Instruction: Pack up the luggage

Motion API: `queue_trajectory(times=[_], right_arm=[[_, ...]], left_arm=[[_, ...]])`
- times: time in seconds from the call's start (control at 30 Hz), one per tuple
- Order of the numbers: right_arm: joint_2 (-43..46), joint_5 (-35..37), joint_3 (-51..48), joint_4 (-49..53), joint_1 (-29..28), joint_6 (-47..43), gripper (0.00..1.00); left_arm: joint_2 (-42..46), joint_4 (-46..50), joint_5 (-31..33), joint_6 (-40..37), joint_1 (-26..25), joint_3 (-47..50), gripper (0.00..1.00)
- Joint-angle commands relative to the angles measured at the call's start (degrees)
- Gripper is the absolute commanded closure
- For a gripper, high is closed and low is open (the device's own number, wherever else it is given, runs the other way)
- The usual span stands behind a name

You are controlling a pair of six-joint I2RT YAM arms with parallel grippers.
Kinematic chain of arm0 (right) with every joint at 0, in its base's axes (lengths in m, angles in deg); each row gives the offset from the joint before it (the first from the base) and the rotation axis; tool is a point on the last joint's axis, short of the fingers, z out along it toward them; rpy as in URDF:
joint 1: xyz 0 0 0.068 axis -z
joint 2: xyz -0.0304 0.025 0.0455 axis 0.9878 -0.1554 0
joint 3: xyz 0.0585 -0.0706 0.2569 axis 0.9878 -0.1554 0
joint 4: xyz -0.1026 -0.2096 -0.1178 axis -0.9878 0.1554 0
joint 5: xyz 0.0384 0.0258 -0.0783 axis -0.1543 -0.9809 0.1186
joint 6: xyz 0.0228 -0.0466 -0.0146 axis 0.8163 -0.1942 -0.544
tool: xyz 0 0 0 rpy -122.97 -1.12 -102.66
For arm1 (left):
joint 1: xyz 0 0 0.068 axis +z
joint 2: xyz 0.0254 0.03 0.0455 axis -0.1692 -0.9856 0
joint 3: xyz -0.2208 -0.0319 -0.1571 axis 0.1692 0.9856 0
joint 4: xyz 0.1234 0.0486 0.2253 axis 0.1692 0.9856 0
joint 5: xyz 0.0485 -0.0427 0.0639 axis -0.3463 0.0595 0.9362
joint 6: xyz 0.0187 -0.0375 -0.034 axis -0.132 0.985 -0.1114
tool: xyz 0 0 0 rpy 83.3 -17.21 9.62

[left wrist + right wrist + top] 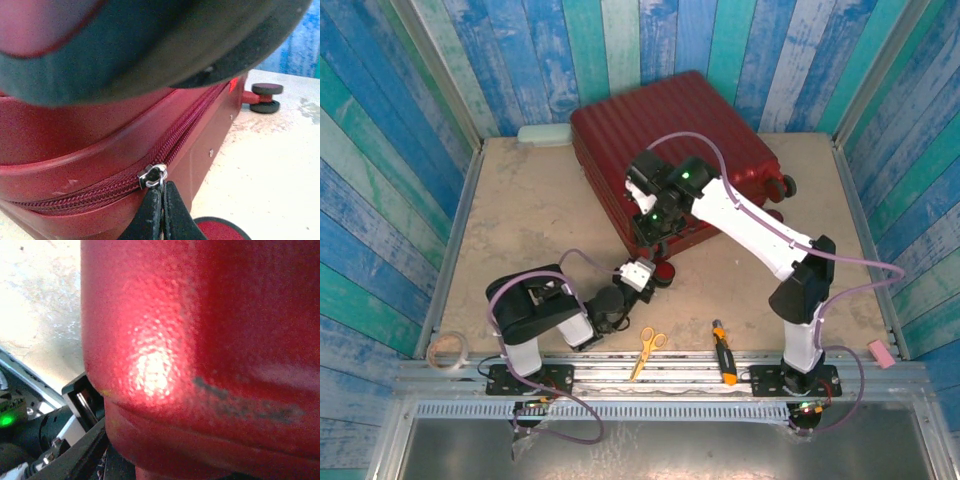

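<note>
The luggage [670, 140] lies shut at the back middle of the table [520, 230], its near-left corner toward the arms. My left gripper [161, 194] is pinched tight on the zip pull [153, 175], low on the side wall and just beside a wheel [220, 231]. The right gripper [655, 220] sits on the shell over that same corner — whether its jaws are wide or closed I cannot tell.

The risks, as I judge them: the pull is held by the very fingertips, so a tug off the line of the zip [190, 126] could strip it out or jam the slider at the corner bend. If the right arm is bracing the luggage and lets up, the luggage may slide instead of the zip running.

The left wrist view gives me slider and teeth up close. From the top view the pull is too small to make out, but I get both arms, plus scissors [648, 345] and a screwdriver [723, 362] near the bases. The right wrist view offers red shell — blurred, very close.
</note>
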Motion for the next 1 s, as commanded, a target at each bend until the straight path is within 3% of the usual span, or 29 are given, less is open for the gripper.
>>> queue_trajectory(times=[0.0, 0.3, 0.5, 0.67, 0.8, 0.97], right_arm=[[-5.0, -8.8, 5.5, -28.1, -4.9, -1.6, 0.99], [-9.7, -12.4, 8.7, -33.9, -8.5, 2.5, 1.0], [-9.7, -7.3, 10.0, -26.2, -8.7, -6.6, 0.97], [-11.4, -14.5, 10.3, -28.2, -9.5, -3.0, 0.99], [-13.6, -13.5, 13.7, -30.5, -12.0, -0.5, 0.99], [-15.9, -16.4, 17.4, -33.8, -12.7, 4.4, 0.98]], left_arm=[[-4.4, 5.0, -6.7, -3.5, -7.2, -6.4, 1.0], [-7.2, 9.1, 3.0, -0.3, -8.9, -10.5, 1.0], [-13.1, 1.8, -2.0, -7.7, -11.1, -10.4, 1.0], [-13.1, 12.6, 1.9, -6.8, -11.2, -17.1, 1.0], [-14.2, 19.7, 7.4, -4.7, -11.2, -22.8, 1.0], [-16.0, 22.9, 8.8, -3.3, -11.2, -26.5, 1.0]])
